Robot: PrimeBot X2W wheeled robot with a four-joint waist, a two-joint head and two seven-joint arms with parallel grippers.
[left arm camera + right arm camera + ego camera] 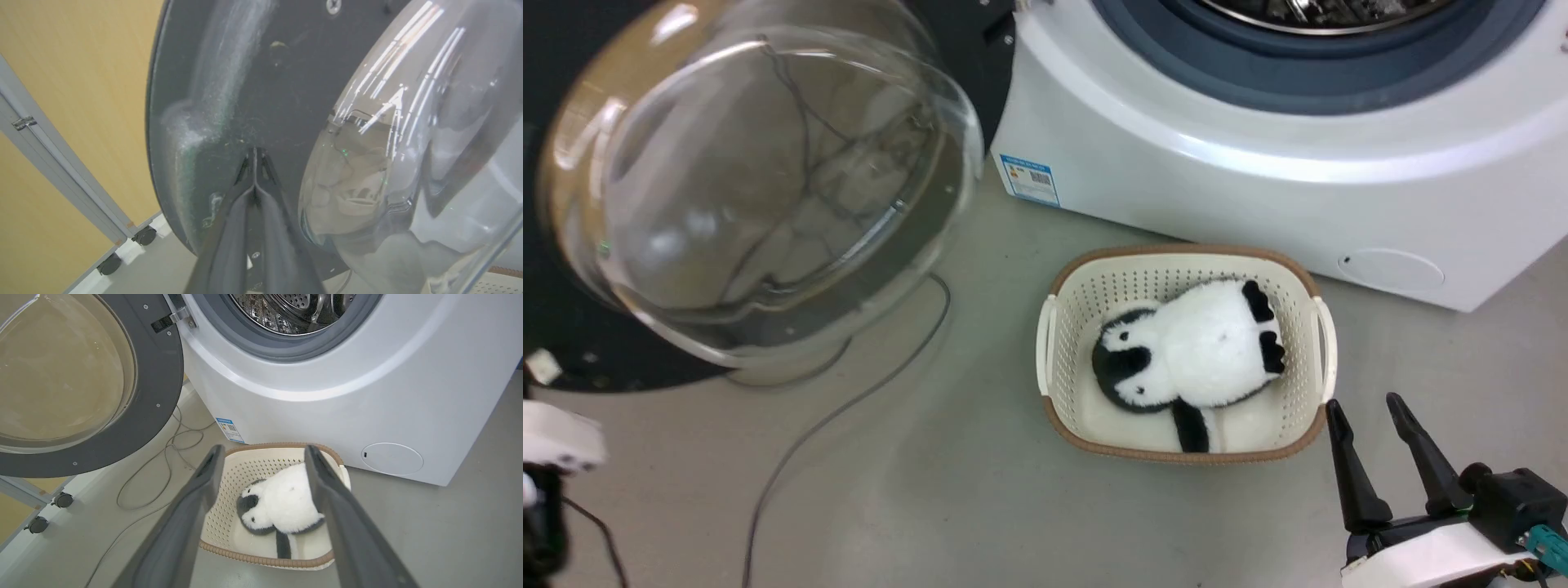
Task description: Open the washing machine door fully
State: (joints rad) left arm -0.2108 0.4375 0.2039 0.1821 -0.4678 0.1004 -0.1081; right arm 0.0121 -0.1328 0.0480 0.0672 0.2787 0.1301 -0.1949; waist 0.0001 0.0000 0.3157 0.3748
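- Glass-bowled door (768, 188) hangs swung wide, left of the washer (1258, 188), its rim cut off.
- Left end effector (253, 155), fingers together, points at its inner face; contact unclear.
- Right end effector (1362, 402), fingers apart, empty, beside the basket (1184, 250).

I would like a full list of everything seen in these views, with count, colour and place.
washing machine door: one, dark grey with clear glass bowl, swung open left of the machine
washing machine: one, white, at the back
label: one, blue, low on the machine's front
basket: one, cream with brown rim, on the floor before the machine
plush toy: one, black and white, in the basket
cable: one, dark, on the floor
partition: one, yellow with grey frame, behind the door
left gripper: one, dark, shut, at the door's inner face
right gripper: one, dark, open, beside the basket
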